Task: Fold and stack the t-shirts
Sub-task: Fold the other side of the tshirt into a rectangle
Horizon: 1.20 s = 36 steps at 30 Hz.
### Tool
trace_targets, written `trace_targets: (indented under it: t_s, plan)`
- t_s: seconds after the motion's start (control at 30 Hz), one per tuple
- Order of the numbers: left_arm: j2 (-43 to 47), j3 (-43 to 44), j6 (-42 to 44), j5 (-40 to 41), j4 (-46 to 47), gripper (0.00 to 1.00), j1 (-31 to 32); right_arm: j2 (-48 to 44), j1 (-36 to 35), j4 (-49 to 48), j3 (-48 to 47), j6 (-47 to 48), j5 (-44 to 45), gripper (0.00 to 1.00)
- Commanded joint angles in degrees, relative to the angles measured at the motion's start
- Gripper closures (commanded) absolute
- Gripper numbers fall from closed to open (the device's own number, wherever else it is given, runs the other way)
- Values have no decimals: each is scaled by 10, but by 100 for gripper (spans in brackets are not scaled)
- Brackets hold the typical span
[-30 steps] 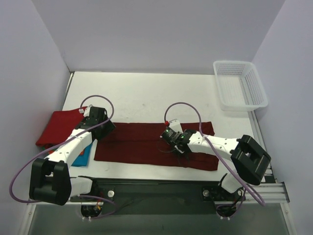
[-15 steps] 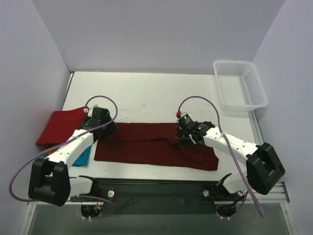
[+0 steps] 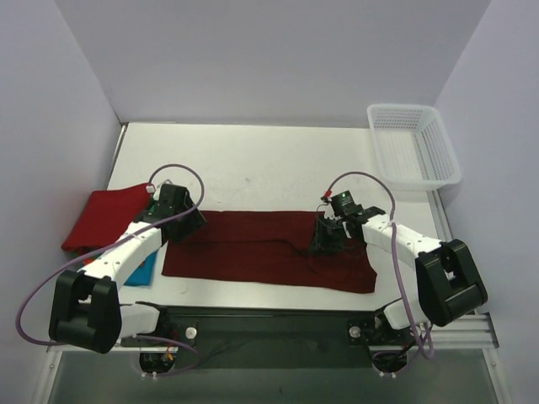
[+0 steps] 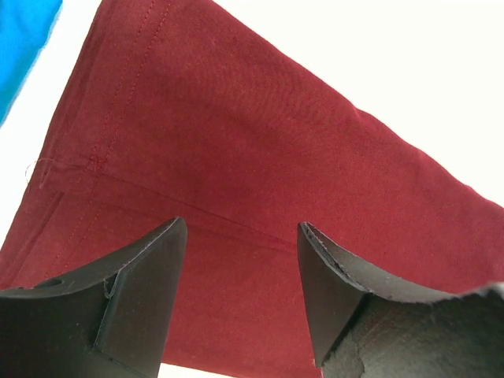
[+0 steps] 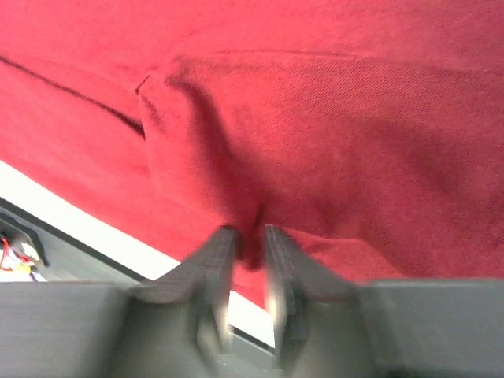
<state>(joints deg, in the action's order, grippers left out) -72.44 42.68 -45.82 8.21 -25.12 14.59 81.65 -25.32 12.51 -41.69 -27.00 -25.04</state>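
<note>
The dark maroon t-shirt (image 3: 244, 252) lies as a long flat strip across the near part of the table. My left gripper (image 3: 187, 223) hovers open over its left end, and the left wrist view shows bare maroon cloth (image 4: 236, 142) between the spread fingers of the left gripper (image 4: 240, 228). My right gripper (image 3: 325, 244) is down on the strip's right part. In the right wrist view the right gripper (image 5: 250, 236) has its narrow jaws pinched on a raised fold of the maroon cloth (image 5: 315, 102). A bright red t-shirt (image 3: 105, 215) lies at the far left, with a blue t-shirt (image 3: 145, 269) beneath it.
A white mesh basket (image 3: 413, 147) stands at the back right corner. The table's near edge and the black base rail (image 3: 278, 324) run just in front of the maroon strip. Blue cloth (image 4: 24, 39) shows at the left wrist view's top left corner.
My right gripper has travelled right along the maroon strip, from its middle to its right part, and now pinches a fold there. The left gripper has barely shifted and stays open.
</note>
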Motion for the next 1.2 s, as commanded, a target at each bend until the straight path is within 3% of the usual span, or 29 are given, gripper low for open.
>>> trace_targets:
  t_s: [0.0,0.1,0.17,0.33,0.43,0.73,1.17]
  plan:
    - [-2,5,10,-6,26,31,3,-21,7,-7,11,-18,-16,73]
    - [-3,3,10,-8,27,31,3,-54,-4,3,18,-26,32,63]
    - [-2,3,11,-8,28,31,3,-88,-43,22,19,-27,80,62]
    - [-3,3,11,-9,27,31,3,-136,-168,70,-9,-51,280,67]
    - [-2,4,12,-10,28,31,3,-136,-222,79,-21,-60,330,72]
    - [-2,5,13,-8,27,31,4,9,-265,77,-73,-35,365,74]
    - [-3,4,14,-10,27,31,4,71,-243,78,-110,-2,407,68]
